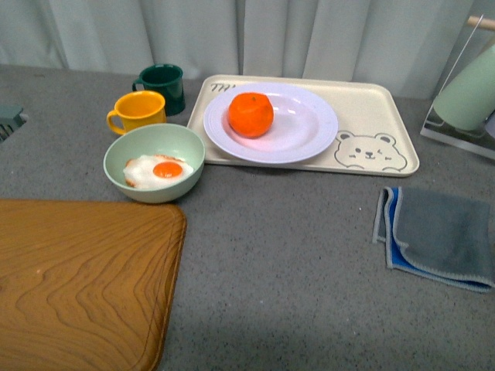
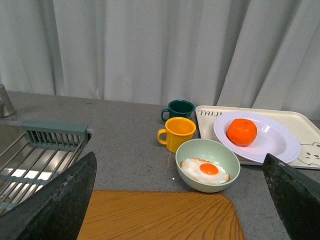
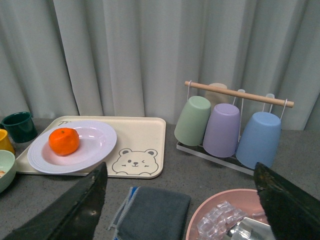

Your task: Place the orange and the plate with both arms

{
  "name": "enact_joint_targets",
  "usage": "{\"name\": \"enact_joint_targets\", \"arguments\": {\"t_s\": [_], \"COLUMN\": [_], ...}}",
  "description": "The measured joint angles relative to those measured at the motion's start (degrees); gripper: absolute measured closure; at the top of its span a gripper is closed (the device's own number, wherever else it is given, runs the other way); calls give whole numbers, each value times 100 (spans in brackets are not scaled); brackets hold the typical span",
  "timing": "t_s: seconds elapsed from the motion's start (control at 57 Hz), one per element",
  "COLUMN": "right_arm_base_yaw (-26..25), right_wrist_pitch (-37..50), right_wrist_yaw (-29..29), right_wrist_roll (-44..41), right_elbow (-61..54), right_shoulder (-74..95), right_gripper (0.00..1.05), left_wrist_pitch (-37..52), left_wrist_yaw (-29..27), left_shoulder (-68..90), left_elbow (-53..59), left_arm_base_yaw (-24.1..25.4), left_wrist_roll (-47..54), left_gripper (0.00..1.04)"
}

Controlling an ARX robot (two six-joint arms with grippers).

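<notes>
The orange (image 1: 250, 114) sits on the left part of the white plate (image 1: 302, 131), and the plate rests on the beige bear tray (image 1: 387, 139) at the back of the table. Both also show in the left wrist view, orange (image 2: 242, 132) on plate (image 2: 272, 140), and in the right wrist view, orange (image 3: 64, 141) on plate (image 3: 95, 145). Neither arm shows in the front view. My left gripper (image 2: 182, 200) is open and empty, well short of the tray, above the wooden board. My right gripper (image 3: 182, 205) is open and empty, above the grey cloth.
A pale green bowl with a fried egg (image 1: 155, 164), a yellow mug (image 1: 139, 110) and a dark green mug (image 1: 162, 85) stand left of the tray. A wooden board (image 1: 77, 286) lies front left. A grey cloth (image 1: 441, 236), a cup rack (image 3: 230, 125), a pink bowl (image 3: 200, 220) and a sink rack (image 2: 40, 150) flank them.
</notes>
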State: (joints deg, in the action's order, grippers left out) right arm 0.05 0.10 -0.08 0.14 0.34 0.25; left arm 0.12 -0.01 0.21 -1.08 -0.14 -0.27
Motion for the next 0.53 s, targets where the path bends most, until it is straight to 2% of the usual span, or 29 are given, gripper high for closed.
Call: {"name": "enact_joint_targets", "arguments": {"t_s": [0.07,0.123,0.526], "right_arm_base_yaw": [0,0,0], "right_wrist_pitch": [0,0,0], "right_wrist_yaw": [0,0,0], "right_wrist_roll": [4,0,2], "right_elbow": [0,0,0], "right_shoulder": [0,0,0], "right_gripper": [7,10,9], "left_wrist_pitch": [0,0,0], "left_wrist_yaw": [0,0,0], "left_shoulder": [0,0,0], "left_elbow": [0,0,0], "left_arm_base_yaw": [0,0,0], "left_wrist_roll": [0,0,0], "left_gripper": [7,7,7]}}
